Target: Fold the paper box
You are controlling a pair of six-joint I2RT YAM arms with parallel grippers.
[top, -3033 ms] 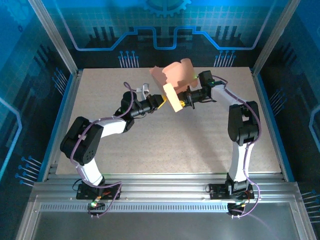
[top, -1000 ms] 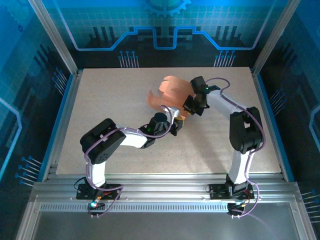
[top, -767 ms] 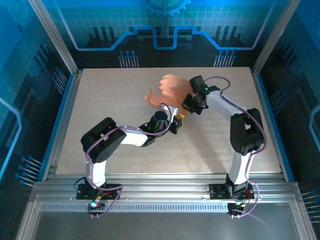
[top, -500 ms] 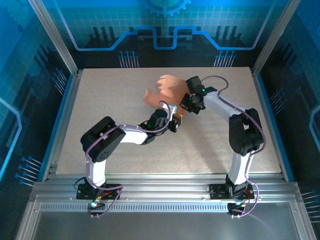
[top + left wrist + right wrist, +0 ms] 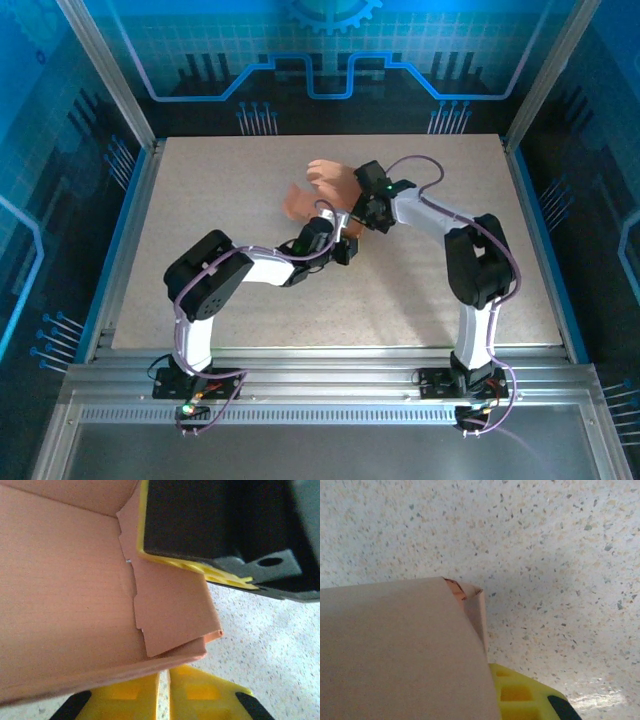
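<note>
Right gripper [image 5: 364, 212] had its jaws squeezed tight on a flap of the paper box [image 5: 330, 182]. Left gripper [image 5: 164, 682] showed only a sliver of gap right under the box's lower edge, and I honestly couldn't tell if it pinched anything. Just one box between two grippers, up off the table [image 5: 220, 180] toward the back.

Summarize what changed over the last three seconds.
The box moved left and looks lower, close to the table. The left arm swung in, with the left tool now under a bottom corner. The right tool followed leftward. Unchanged: right tool shut on the box.
</note>
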